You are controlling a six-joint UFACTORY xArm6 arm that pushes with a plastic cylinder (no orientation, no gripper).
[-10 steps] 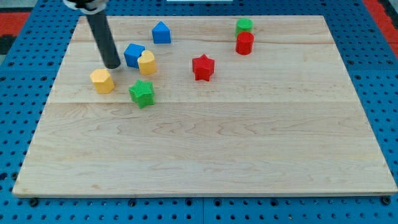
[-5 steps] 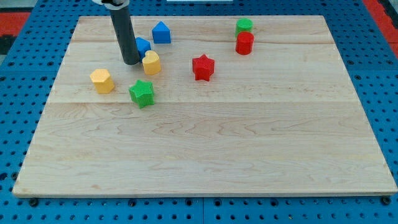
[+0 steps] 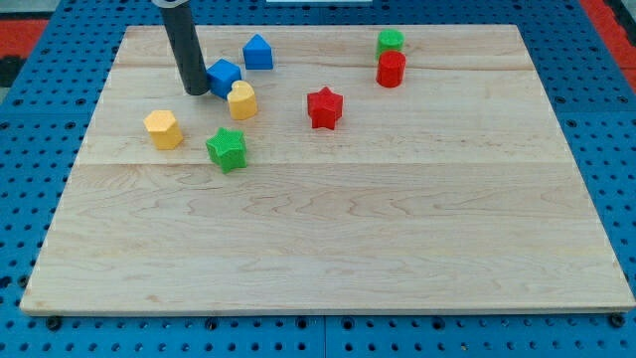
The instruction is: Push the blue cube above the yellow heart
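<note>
Backing left, my tip leaves blue cube beside yellow heart.

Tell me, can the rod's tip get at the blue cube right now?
Probably yes: my tip sits right against the blue cube on its view-left side, nothing between; the yellow heart lies just below-right.

blue blocks: 2 | yellow blocks: 2 | red blocks: 2 | green blocks: 2 (eight total)
</note>
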